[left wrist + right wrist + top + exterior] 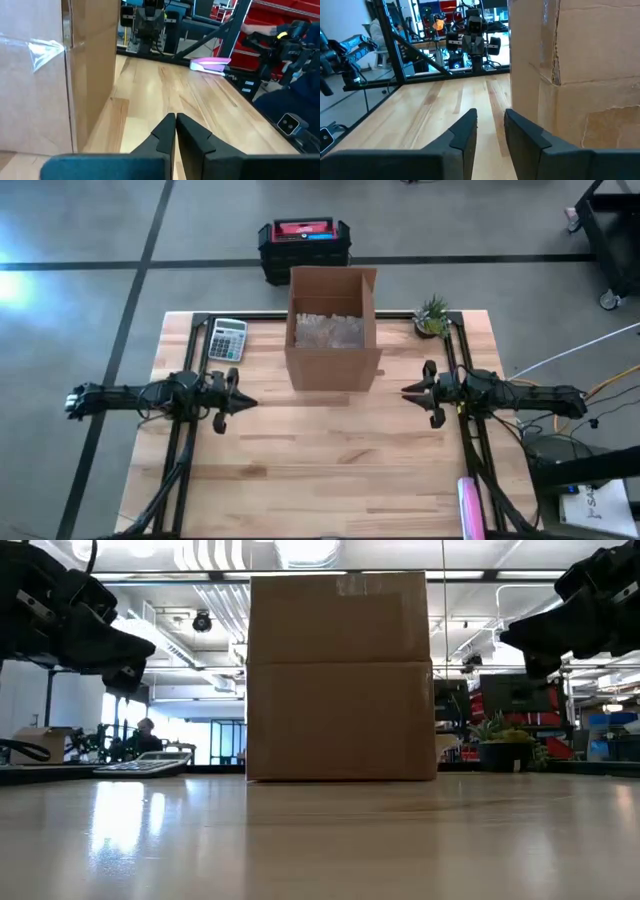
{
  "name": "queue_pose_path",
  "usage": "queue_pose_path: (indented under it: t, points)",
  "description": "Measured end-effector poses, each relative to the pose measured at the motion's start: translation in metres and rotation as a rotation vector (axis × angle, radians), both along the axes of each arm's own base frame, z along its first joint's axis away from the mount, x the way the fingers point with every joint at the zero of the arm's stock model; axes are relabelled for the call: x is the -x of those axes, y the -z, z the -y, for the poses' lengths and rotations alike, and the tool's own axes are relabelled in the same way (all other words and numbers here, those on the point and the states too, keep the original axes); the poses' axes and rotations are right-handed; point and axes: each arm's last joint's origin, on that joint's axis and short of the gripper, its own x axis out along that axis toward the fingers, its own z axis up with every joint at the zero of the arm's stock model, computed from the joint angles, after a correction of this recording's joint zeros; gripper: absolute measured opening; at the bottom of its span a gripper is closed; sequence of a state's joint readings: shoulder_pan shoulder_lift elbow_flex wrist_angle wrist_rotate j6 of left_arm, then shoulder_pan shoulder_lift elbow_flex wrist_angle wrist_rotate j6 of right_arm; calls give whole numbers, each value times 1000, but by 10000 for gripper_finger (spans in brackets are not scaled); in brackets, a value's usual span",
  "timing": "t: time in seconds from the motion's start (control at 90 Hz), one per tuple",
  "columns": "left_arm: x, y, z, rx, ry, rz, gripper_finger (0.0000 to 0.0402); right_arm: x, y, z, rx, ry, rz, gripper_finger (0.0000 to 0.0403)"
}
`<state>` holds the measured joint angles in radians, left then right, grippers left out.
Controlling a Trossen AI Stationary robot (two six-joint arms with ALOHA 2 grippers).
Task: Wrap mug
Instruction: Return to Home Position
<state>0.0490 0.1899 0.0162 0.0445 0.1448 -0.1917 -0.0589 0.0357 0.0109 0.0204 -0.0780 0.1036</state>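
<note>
The high camera looks down at a slant on the whole table [320,450]. The low camera sits at tabletop height, near the box [340,675], facing 12 o'clock. The 2 wrist cameras face 3 and 9 o'clock. All 4 views share the box.

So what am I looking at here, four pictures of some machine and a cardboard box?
It is a robot: two dark arms at a wooden table, each ending in a two-finger gripper. One picture looks down at a slant, one level across the tabletop, two from cameras on the wrists. The left gripper is shut, the right gripper slightly open; both are empty. Between them stands an open cardboard box with bubble wrap inside. A calculator and a small plant flank it.
</note>
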Motion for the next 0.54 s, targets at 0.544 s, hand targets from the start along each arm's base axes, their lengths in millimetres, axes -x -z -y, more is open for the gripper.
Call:
queue_pose_path:
  t: [0.544]
  points:
    - [-4, 6, 0, 4, 0, -73, 2, 0, 0, 0, 0, 0, 0, 62]
